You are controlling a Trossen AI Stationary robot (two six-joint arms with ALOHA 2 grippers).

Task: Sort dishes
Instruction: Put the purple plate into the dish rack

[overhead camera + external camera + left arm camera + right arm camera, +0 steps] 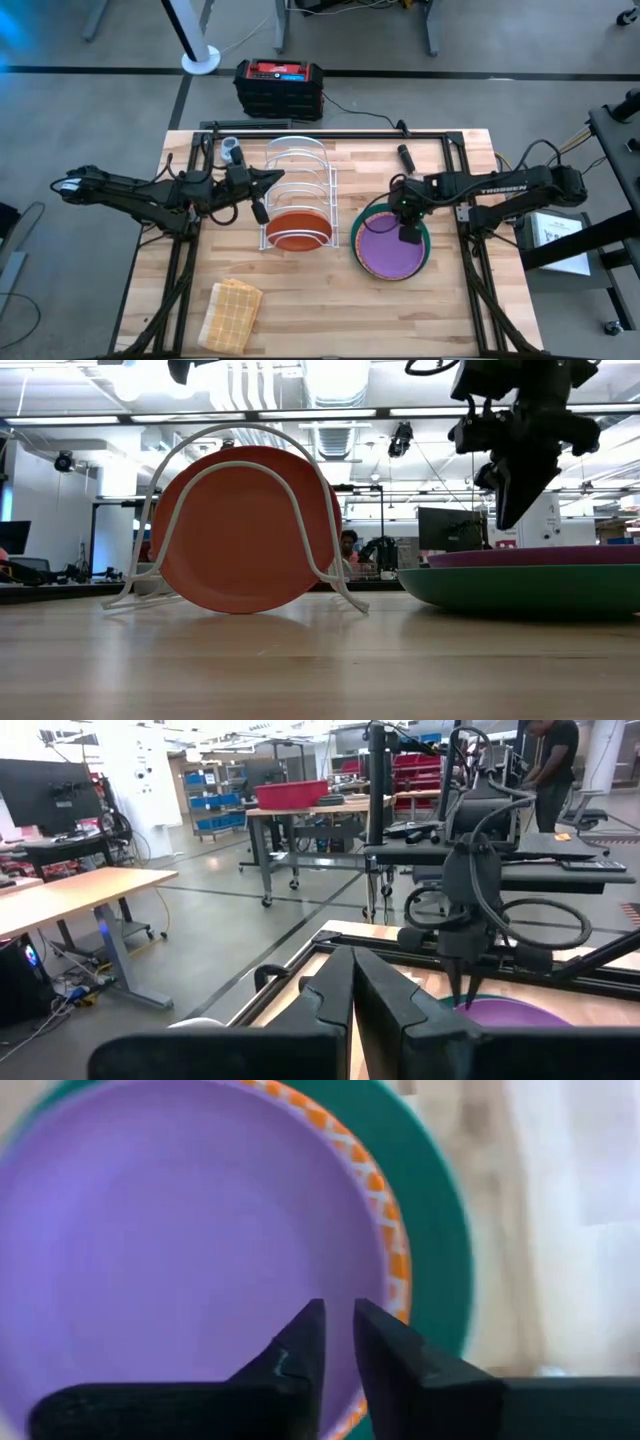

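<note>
A plain orange plate (297, 228) (245, 530) stands on its edge in the near slot of the white wire rack (297, 160) (250, 435), leaning on a wire hoop. At the right, a purple plate (390, 250) (170, 1240) lies on top of an orange-patterned plate (385, 1210), which lies in a larger teal-green plate (520, 588) (430, 1190). My right gripper (408, 235) (510, 515) (338, 1315) points down over the purple plate's right part, just clear of it. It is open by a narrow gap with nothing between the fingers. My left gripper (275, 178) (352, 970) is shut and empty. It is held level above the rack's left side.
A folded tan woven cloth (232, 313) lies near the front left of the wooden table. Dark frame rails (330, 133) run along the table's far edge and both sides. A black and red box (279, 87) sits on the floor beyond the far edge.
</note>
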